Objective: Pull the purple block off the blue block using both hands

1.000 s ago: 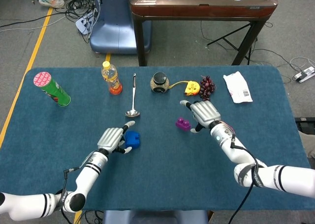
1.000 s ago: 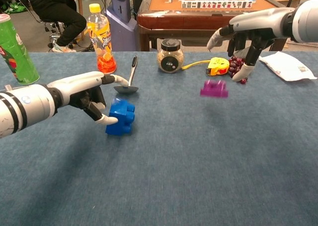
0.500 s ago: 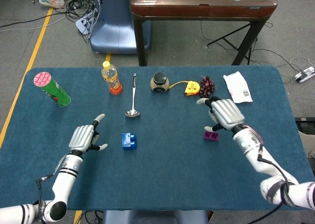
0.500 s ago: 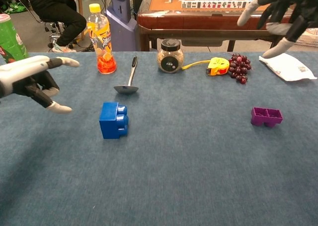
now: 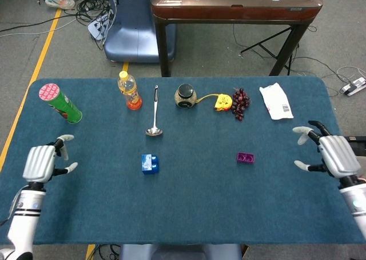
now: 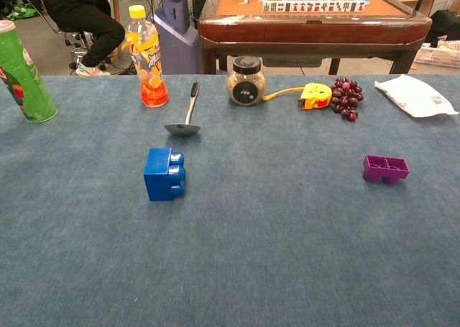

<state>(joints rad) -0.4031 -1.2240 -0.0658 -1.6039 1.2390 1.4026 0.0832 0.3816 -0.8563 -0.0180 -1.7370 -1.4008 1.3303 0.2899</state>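
In the chest view both hands fall outside the picture. In the head view the left hand (image 5: pixel 41 162) shows at the left side, its arm cut by the bottom edge; the right hand (image 5: pixel 334 155) sits at the far right, its forearm running off the corner. The print on the white packet (image 5: pixel 277 101) is too small to read. The green can (image 6: pixel 23 72) is clipped by the chest view's left edge.
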